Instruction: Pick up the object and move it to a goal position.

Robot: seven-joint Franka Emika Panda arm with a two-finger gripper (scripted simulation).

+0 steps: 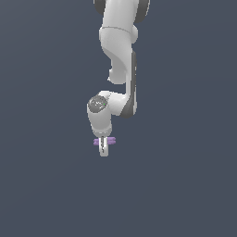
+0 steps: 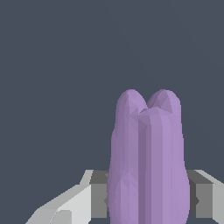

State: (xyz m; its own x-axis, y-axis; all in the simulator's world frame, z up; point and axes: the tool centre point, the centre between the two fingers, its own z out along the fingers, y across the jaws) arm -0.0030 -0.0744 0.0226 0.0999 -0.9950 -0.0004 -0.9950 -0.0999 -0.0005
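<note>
Dark blue-grey background is seen all around in both views, flat and plain, with no edge or line on it.

One white robot arm point(image 1: 121, 60) is seen coming down from the top of the exterior view. It bends at a round grey joint and then points straight down.

One white gripper point(image 1: 104, 149) is found at the low end of the arm. Its two fingers point(image 2: 74, 201) are pressed in on the bar from both sides, so the bar is pinched between them.

One light-purple bar point(image 1: 98, 141) is held in the gripper. It is made of two thin rods stuck side by side. In the exterior view it is laid flat and crosswise, with one short end poking out on the exterior view's left of the gripper and one on the exterior view's right. Its middle is hidden by the gripper. In the wrist view the bar point(image 2: 148, 162) is seen very close, with its two rounded ends pointing away from the camera and the grey finger pads touching its sides.

No words, labels or marks can be read on anything.
</note>
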